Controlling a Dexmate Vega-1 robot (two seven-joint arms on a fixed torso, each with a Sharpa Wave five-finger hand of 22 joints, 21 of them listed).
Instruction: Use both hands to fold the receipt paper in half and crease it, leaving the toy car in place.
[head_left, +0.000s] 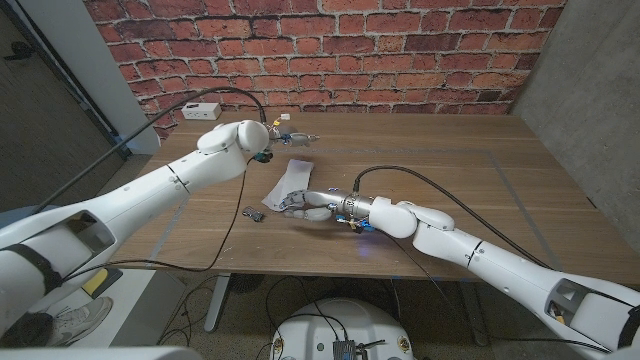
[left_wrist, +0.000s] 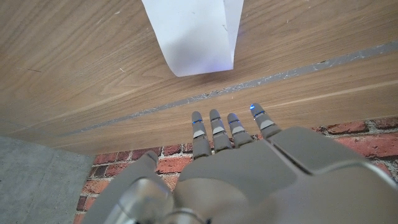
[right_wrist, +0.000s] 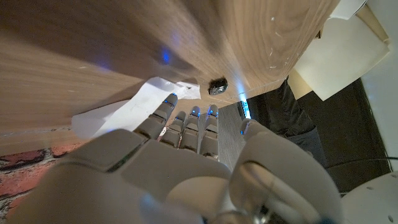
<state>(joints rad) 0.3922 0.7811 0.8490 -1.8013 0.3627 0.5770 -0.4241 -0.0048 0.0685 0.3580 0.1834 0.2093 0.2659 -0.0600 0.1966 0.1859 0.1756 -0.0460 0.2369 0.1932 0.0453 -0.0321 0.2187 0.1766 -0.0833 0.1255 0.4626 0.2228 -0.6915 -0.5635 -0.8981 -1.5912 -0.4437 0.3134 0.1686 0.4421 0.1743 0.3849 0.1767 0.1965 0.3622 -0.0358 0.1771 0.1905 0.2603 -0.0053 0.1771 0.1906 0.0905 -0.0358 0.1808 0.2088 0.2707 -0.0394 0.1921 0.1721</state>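
The receipt (head_left: 289, 181) lies unfolded on the wooden desk (head_left: 450, 180), near the middle, as a long white strip that runs away from the robot; the toy car (head_left: 252, 212), small and dark, sits on the desk just beside the near end of the receipt, on its left side, apart from the paper. The right hand (head_left: 308, 205) is at the near end of the receipt, with the fingers stretched toward the left and close together; in the right wrist view the fingertips (right_wrist: 169, 100) reach over the edge of the paper and seem to touch it, but it is not clear if the hand presses it, and it grips nothing. The left hand (head_left: 275, 133) is beyond the far end of the receipt, near the back of the desk; in the left wrist view its fingers (left_wrist: 217, 127) are straight and slightly apart, holding nothing, and the end of the receipt shows a little ahead of them, not touched. A white box (head_left: 200, 111) stands at the back left corner of the desk, before the brick wall (head_left: 330, 50).
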